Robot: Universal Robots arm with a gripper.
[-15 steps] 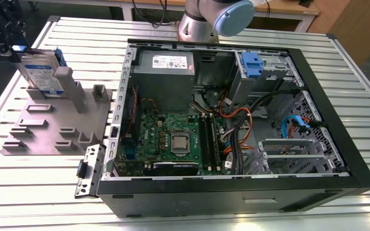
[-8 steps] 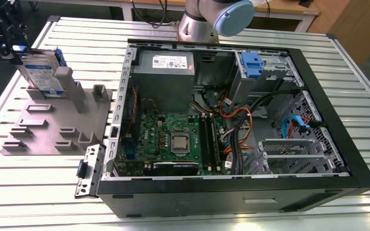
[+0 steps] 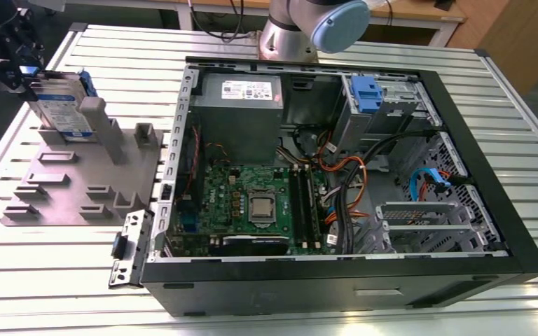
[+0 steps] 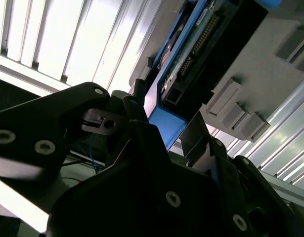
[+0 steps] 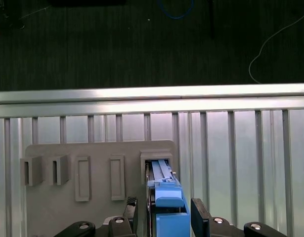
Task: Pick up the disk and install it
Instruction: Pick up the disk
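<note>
In the exterior view the disk [image 3: 64, 108] stands on edge in the grey plate [image 3: 64, 189] on the table [image 3: 45, 280], well to the exterior view's left of the open case [image 3: 493, 210], with the gripper [image 3: 33, 78] on its top end. In the second wrist view the gripper [image 4: 165, 121] is open around the disk [image 4: 191, 49], not gripping its blue frame. In the first wrist view the open fingers [image 5: 198, 219] are on either side of the blue frame of the disk [image 5: 164, 197], whose far end sits in a slot of the plate [image 5: 92, 153]
</note>
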